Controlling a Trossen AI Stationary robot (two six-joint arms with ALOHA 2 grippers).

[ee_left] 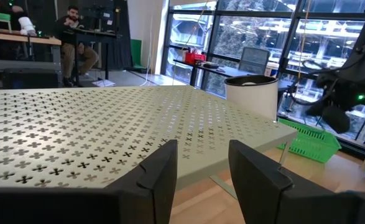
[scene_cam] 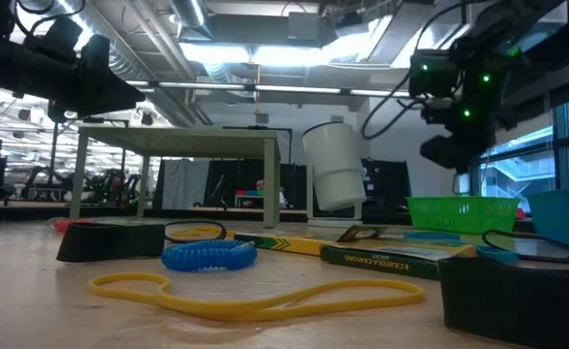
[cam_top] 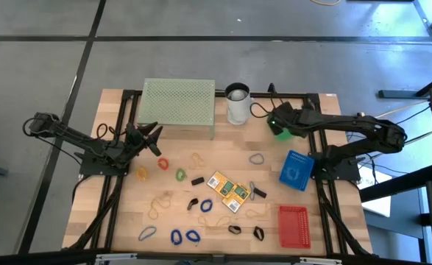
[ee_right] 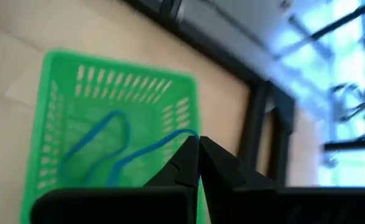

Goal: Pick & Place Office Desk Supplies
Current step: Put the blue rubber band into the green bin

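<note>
**Blue band held over the green basket, drop not yet made**

The right gripper [ee_right: 199, 163] hangs above the green basket [ee_right: 110, 118] at the far right of the table, just right of the white cup [cam_top: 238, 103]. Its fingertips are pinched together on a blue rubber band [ee_right: 151, 152], whose loop trails down toward the basket floor. A second blue rubber band [ee_right: 98, 144] already lies inside. This looks like the placing step of one pick-and-place round. The next move calls for the fingers to part while the band is inside the rim, then for the arm to lift clear and travel back to the loose items.

The right arm reaches in from the right edge with its elbow bent and its wrist turned toward the table's far side, so the basket is largely hidden beneath it in the high view. The left gripper [cam_top: 151, 137] waits at the left side, just near of the pale green mesh stand [cam_top: 179, 103], fingers [ee_left: 163, 174] apart with nothing between them, pointing across the stand's top.

Most of the supplies are still on the wood: a red rubber band [cam_top: 163, 163], a green one [cam_top: 181, 174], blue bands [cam_top: 184, 236] along the near edge, black binder clips [cam_top: 197, 180] and the yellow card packs [cam_top: 228, 191] mid-table. A blue basket [cam_top: 296, 170] and a red basket [cam_top: 293, 225] stand on the right
</note>
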